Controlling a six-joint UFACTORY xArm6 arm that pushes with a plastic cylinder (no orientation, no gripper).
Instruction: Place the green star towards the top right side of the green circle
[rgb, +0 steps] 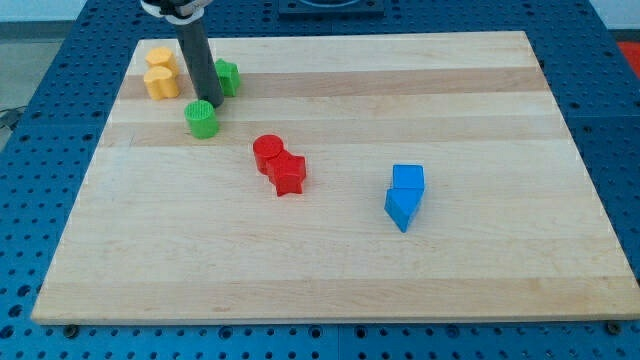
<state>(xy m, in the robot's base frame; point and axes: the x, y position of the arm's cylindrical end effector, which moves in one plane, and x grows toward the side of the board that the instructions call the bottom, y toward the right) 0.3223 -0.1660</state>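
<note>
The green star (227, 77) sits near the view's top left, partly hidden behind my dark rod. The green circle (202, 119) lies just below and slightly left of it, so the star stands at the circle's upper right. My tip (211, 102) is between the two green blocks, at the circle's top right edge and just below left of the star; whether it touches either I cannot tell.
Two yellow blocks (160, 72) sit close together at the board's top left. A red circle (267, 152) and a red star (289, 174) touch near the middle. Two blue blocks (404, 196) touch at the right of centre. The wooden board (330, 280) ends on all sides.
</note>
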